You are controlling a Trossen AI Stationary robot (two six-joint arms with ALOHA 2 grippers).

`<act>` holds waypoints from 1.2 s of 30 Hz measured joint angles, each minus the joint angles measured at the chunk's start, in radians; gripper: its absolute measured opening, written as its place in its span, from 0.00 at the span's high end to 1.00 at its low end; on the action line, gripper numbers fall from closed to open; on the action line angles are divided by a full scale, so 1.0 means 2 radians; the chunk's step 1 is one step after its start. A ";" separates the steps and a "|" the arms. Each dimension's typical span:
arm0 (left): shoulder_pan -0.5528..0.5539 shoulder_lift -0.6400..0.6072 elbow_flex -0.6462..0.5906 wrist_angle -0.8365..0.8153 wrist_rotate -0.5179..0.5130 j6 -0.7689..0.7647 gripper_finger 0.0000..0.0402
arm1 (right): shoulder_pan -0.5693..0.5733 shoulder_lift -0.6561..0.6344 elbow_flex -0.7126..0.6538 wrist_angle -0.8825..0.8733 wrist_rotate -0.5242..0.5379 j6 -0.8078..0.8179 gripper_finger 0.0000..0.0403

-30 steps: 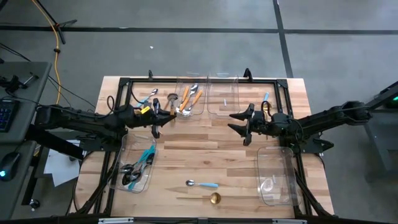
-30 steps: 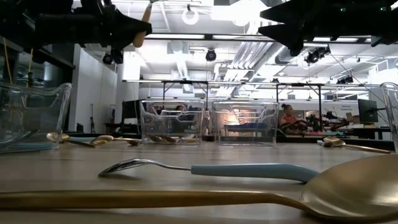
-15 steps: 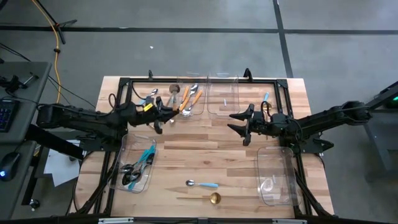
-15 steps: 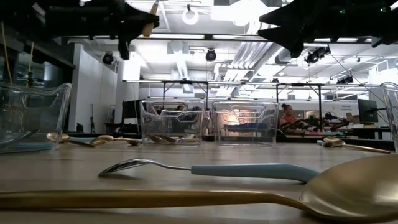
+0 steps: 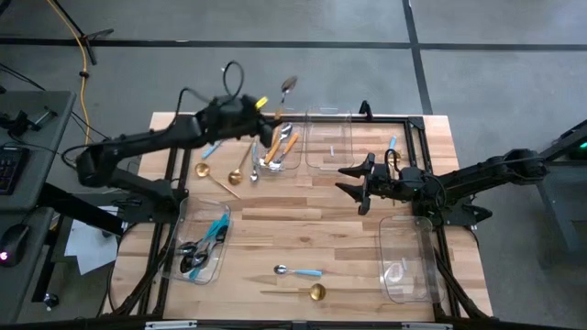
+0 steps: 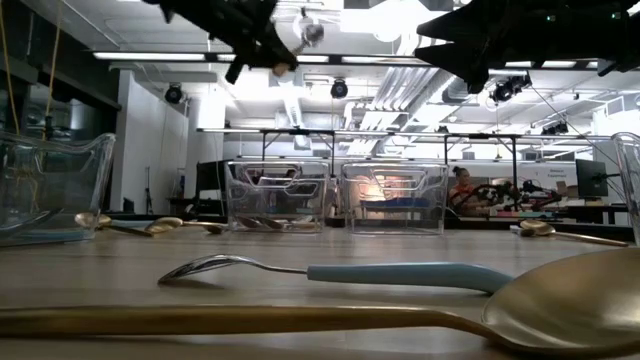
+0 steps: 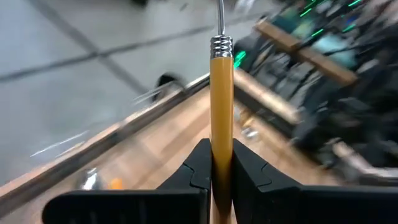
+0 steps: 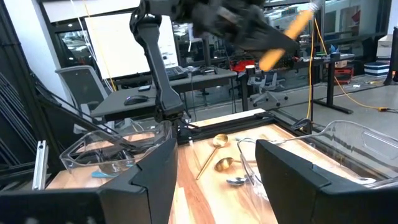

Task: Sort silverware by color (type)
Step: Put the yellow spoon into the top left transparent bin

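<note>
My left gripper [image 5: 258,104] is raised above the table's far left part and shut on an orange-handled spoon [image 5: 278,92] with a silver head [image 6: 312,32]. The spoon points out past the far edge. Below it, a clear bin [image 5: 281,145] holds orange-handled spoons. My right gripper [image 5: 351,181] hangs open over the table's middle right, with nothing between its fingers [image 8: 144,180]. A light-blue-handled spoon [image 5: 299,271] and a gold spoon [image 5: 315,291] lie flat near the front edge. Two gold spoons [image 5: 220,172] lie at the far left. My left gripper pinches the spoon's orange handle [image 7: 221,124] between its two fingers [image 7: 200,168]. The handle runs on along the fingers, and beyond them come its silver collar [image 7: 221,45] and the head. The spoon is lifted clear of the table, slanting up toward its head.
A second clear bin [image 5: 328,142] stands beside the first. A bin [image 5: 204,246] at the near left holds blue-handled dark utensils. Another clear bin [image 5: 409,261] sits at the near right. A blue-handled piece [image 5: 392,143] lies at the far right. A black frame [image 5: 183,121] edges the table.
My left gripper has risen and swung toward the table's far edge, tipping up from steeply downward to nearly level. It stays shut and carries the orange-handled spoon high above the bins. The two gold spoons it stood over now show.
</note>
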 joint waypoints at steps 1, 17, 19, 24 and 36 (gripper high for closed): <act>0.007 0.014 0.016 -0.025 0.000 0.000 0.96 | 0.000 0.000 0.000 0.000 0.000 0.000 0.50; 0.040 0.197 0.042 -0.071 0.019 -0.057 0.96 | 0.000 0.000 0.000 0.000 0.000 0.001 0.50; 0.043 0.212 0.042 -0.074 0.023 -0.061 0.96 | 0.000 0.000 0.000 0.000 0.000 0.001 0.50; 0.050 0.237 0.042 -0.083 0.027 -0.070 0.96 | 0.000 0.000 0.000 0.000 0.000 -0.001 0.50; 0.060 0.264 0.042 -0.132 0.025 -0.087 0.96 | 0.000 0.000 0.000 0.000 0.000 -0.003 0.50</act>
